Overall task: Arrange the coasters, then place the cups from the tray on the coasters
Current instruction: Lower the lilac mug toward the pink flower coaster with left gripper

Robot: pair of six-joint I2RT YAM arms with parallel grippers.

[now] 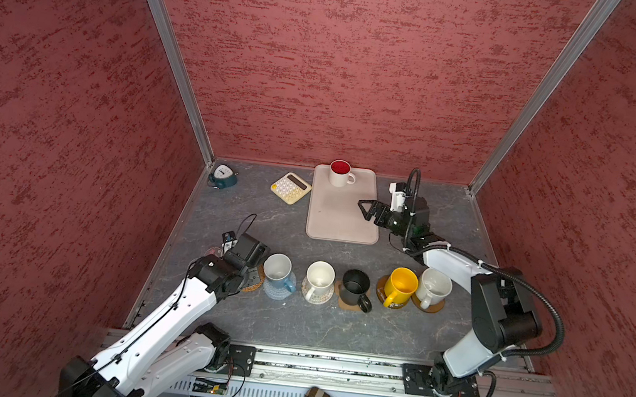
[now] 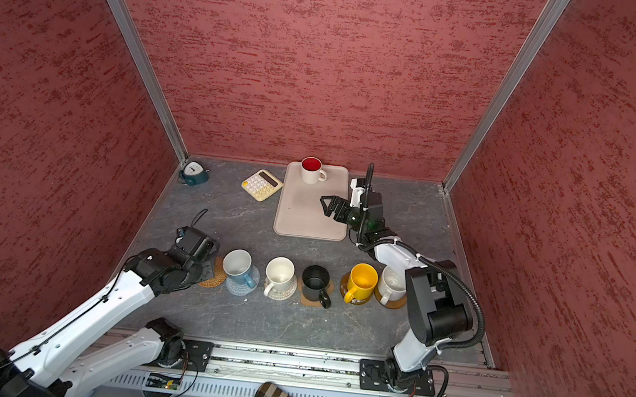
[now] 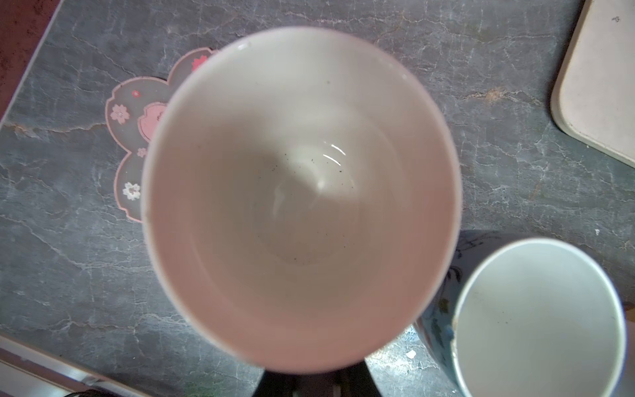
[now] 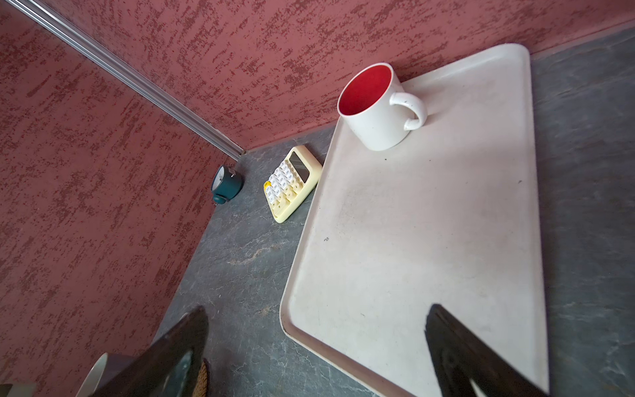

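The right gripper [image 1: 364, 210] hangs spread over the tray [image 1: 329, 225], which bears only the red-lined cup [image 1: 340, 173]. The left gripper [image 3: 316, 379] clenches a pale cup [image 3: 302, 192] near the pink flower coaster [image 3: 137, 113]. The next move is probably to centre the cup over the woven brown coaster and lower it.

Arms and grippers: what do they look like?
Left arm and right arm: white shells, black joints and wrist camera blocks. A black corrugated hose runs along the right arm; a thin black cable along the left. Right gripper: black triangular fingers.
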